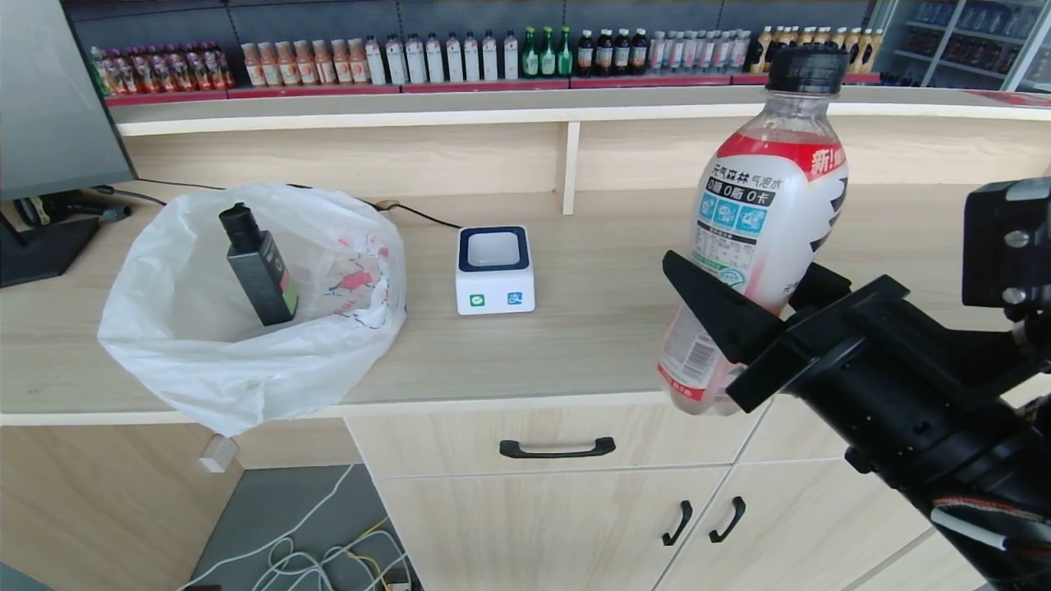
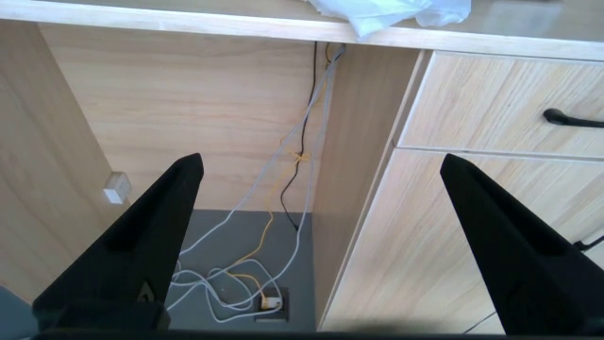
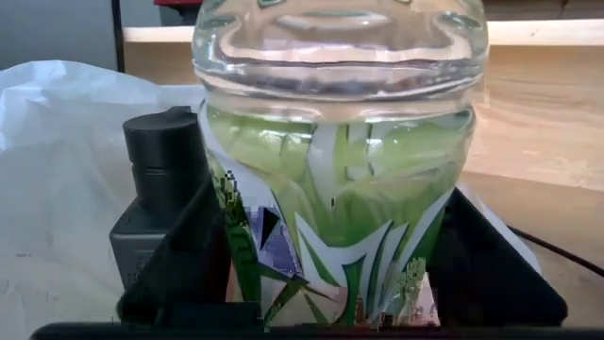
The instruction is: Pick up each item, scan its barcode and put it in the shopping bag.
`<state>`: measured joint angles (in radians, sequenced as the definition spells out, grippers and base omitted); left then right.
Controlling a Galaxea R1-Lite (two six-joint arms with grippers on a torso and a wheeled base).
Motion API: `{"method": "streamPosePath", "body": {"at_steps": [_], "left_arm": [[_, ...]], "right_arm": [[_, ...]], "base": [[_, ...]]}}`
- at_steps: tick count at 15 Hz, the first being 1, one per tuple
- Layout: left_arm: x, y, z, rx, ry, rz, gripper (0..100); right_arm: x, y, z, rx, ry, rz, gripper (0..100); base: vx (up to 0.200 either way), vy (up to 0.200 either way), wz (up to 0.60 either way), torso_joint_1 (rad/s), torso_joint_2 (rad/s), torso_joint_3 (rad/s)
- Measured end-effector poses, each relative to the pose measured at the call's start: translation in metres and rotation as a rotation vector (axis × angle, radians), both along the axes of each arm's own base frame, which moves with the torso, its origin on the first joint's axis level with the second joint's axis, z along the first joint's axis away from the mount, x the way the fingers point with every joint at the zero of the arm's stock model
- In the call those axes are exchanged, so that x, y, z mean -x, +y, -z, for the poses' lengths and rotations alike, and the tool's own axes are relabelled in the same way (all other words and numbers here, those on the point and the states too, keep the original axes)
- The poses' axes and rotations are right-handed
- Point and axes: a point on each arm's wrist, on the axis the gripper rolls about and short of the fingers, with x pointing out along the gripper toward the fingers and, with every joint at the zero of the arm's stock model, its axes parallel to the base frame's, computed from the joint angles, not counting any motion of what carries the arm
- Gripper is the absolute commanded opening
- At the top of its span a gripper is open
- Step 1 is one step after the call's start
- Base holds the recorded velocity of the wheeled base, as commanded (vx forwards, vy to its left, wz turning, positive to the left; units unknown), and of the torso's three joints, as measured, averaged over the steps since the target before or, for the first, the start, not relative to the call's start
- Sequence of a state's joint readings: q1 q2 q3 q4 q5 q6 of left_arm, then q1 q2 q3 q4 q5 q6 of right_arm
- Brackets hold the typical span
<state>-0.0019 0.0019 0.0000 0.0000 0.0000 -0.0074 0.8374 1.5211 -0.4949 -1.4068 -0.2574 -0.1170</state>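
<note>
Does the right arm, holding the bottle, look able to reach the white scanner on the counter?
Probably yes. The right claw grips the bottle above the front edge of the counter, and nothing stands between it and the scanner; the shopping bag sits on the scanner's far side.

A light wooden counter [image 1: 591, 328] has a drawer [image 1: 427, 439] with a black handle [image 1: 557, 448] and cabinet doors [image 1: 534, 525] beneath it. Behind it, a long shelf [image 1: 493, 84] carries a row of drink bottles [image 1: 460, 57], and a grey monitor [image 1: 57, 90] stands at the counter's left end. White and yellow cables [image 1: 328, 562] lie tangled on the grey floor [image 1: 263, 509] under the counter
</note>
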Motion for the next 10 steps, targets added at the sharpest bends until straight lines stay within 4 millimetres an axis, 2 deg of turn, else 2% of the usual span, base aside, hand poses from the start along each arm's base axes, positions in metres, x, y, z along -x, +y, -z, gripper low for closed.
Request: {"method": "streamPosePath", "body": {"at_steps": [10], "left_arm": [[0.0,0.0,0.0,0.003,0.0,-0.001,100]], "right_arm": [[0.0022,-0.0031,-0.0055,-0.112,0.003,-0.04,0]], "base": [[0.0,0.2,0.0,0.008,0.0,0.001]]}}
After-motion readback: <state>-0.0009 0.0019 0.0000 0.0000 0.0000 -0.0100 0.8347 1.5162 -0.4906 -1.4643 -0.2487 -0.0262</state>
